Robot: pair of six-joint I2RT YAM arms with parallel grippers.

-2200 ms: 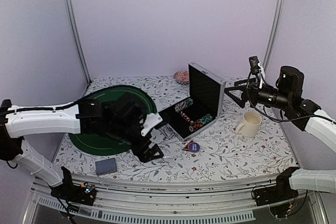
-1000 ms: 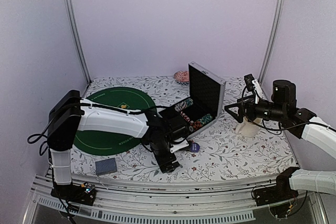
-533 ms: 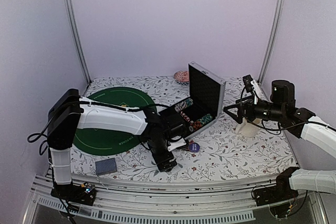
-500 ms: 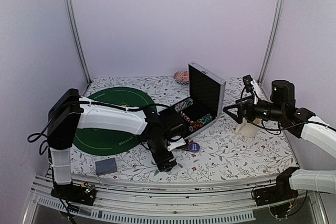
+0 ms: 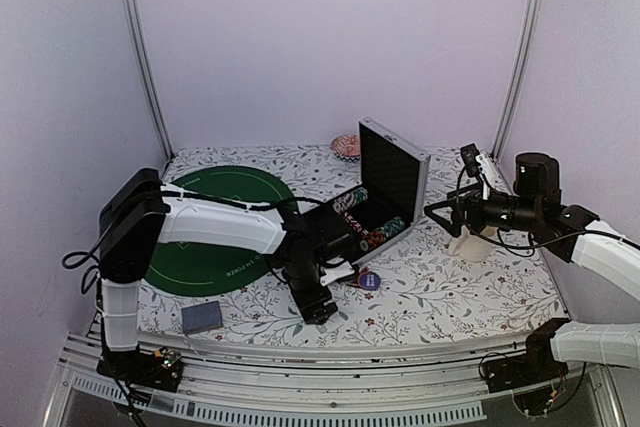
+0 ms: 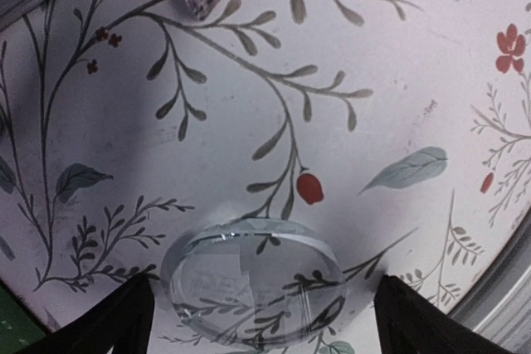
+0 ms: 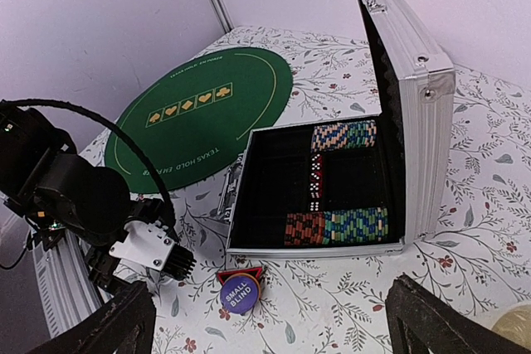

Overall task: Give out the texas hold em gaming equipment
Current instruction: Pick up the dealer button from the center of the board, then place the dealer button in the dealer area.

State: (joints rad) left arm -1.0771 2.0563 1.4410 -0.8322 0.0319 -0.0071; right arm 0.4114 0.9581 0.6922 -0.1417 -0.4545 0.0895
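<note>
Rows of striped poker chips [image 7: 342, 225] and dice sit in the open silver case [image 7: 412, 113]. A round button [image 7: 239, 293] with an orange rim and a purple SMALL BLIND face lies on the cloth in front of the case, on a red triangle. A grey-blue card deck [image 5: 201, 317] lies near the front left. My left gripper [image 6: 265, 322] points down at the cloth, open, with a clear round disc [image 6: 255, 275] lying flat between its fingers. My right gripper [image 7: 274, 325] hovers open and empty to the right of the case [image 5: 378, 197], facing it.
A round green felt mat [image 5: 215, 232] covers the left of the table. A cream mug [image 5: 470, 243] stands behind my right gripper [image 5: 441, 209]. A small pink thing [image 5: 346, 145] sits at the back. The case lid stands upright. My left gripper [image 5: 318, 313] is near the front edge.
My left arm lowered its gripper to the cloth. My right arm dropped and edged toward the case. Both have been almost still for the last half second.
</note>
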